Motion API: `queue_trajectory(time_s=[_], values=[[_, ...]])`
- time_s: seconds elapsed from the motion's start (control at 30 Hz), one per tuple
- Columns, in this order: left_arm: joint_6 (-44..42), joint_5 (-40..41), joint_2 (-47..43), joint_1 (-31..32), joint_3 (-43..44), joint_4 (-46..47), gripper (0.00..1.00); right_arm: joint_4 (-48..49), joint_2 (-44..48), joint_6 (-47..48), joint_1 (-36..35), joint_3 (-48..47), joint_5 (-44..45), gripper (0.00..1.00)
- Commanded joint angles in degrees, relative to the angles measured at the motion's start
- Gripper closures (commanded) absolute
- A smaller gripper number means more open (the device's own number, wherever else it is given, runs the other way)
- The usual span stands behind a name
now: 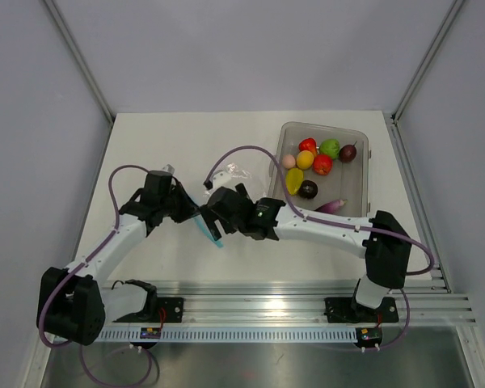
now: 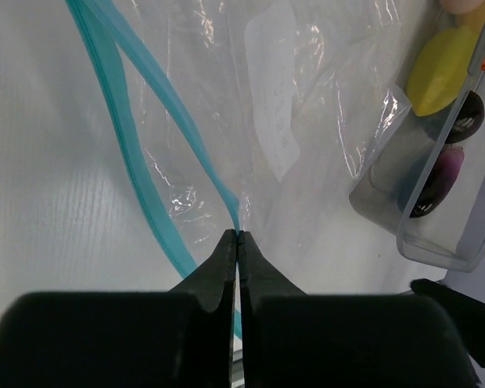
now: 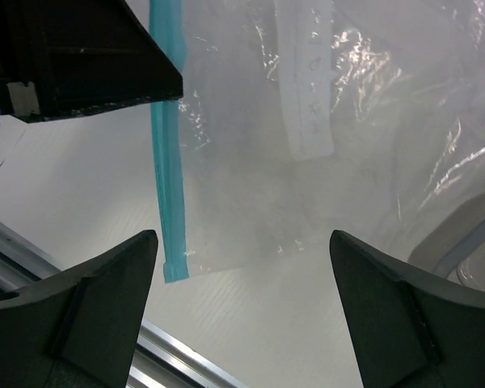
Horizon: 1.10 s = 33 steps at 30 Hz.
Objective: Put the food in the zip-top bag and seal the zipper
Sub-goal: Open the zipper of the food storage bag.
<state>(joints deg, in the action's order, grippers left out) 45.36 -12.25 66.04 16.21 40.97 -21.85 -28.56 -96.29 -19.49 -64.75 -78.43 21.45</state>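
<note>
The clear zip-top bag (image 1: 231, 173) lies mid-table, its light-blue zipper (image 1: 213, 234) hanging toward the near edge. My left gripper (image 1: 192, 212) is shut on one zipper strip (image 2: 158, 89) at its tips (image 2: 238, 236), and the mouth is spread apart. My right gripper (image 1: 208, 213) is open and empty above the bag's lower corner (image 3: 244, 242), with the zipper end (image 3: 168, 186) by its left finger. The food (image 1: 314, 162) sits in the grey bin, including a yellow piece (image 2: 440, 69) and the eggplant (image 1: 331, 206). The bag (image 3: 307, 153) looks empty.
The grey translucent bin (image 1: 364, 174) stands at the right and shows in the left wrist view (image 2: 436, 246) just right of the bag. A metal rail (image 1: 291, 291) runs along the near table edge. Walls enclose the table on three sides.
</note>
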Motion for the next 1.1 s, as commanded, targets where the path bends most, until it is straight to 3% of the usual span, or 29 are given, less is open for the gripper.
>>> queue_trajectory(time_s=[0.0, 0.27, 0.5, 0.6, 0.63, 0.73, 0.77, 0.8, 0.93, 0.97, 1.07], values=[[0.6, -3.92, -2.84, -0.12, 2.44, -0.65, 1.0, 6.76, -2.84, 1.73, -1.95, -3.39, 3.42, 0.05], [0.95, -4.36, -4.52, -0.12, 4.03, -2.76, 1.0, 7.64, -8.21, 2.17, -3.98, -6.47, 3.59, 0.1], [2.45, -6.73, -5.57, -0.12, 3.33, -1.71, 1.0, 7.11, -10.49, -1.25, -4.77, -6.91, 10.78, 0.19], [2.71, -7.79, -5.83, -0.21, 3.59, -1.97, 1.0, 7.11, -10.59, -2.22, -4.68, -6.47, 12.55, 0.39], [2.63, -7.96, -5.84, -0.21, 3.76, -2.06, 1.0, 6.94, -10.5, -2.92, -4.68, -6.38, 12.56, 0.62], [1.49, -8.05, -6.19, -0.3, 4.55, -2.94, 1.0, 7.55, -8.92, -3.89, -4.77, -5.68, 12.65, 1.0], [1.13, -7.88, -6.45, -0.39, 4.82, -3.2, 0.99, 7.55, -8.48, -4.07, -4.77, -5.24, 12.82, 1.0], [0.7, -7.88, -6.71, -0.47, 4.91, -3.12, 0.94, 7.64, -8.21, -4.24, -4.68, -4.98, 12.91, 1.0], [-4.64, -9.28, -8.03, -2.05, 8.05, -3.81, 0.33, 8.52, -5.76, -6.52, -3.98, -4.53, 11.34, 1.0], [-6.15, -9.28, -8.21, -2.75, 9.46, -6.08, 0.14, 8.52, -5.49, -7.23, -3.63, -4.71, 10.2, 1.0], [-12.57, -10.77, -9.09, -5.92, 16.21, -11.52, 0.07, 7.9, -3.91, -11.0, -1.44, -5.94, 5.72, 1.0]])
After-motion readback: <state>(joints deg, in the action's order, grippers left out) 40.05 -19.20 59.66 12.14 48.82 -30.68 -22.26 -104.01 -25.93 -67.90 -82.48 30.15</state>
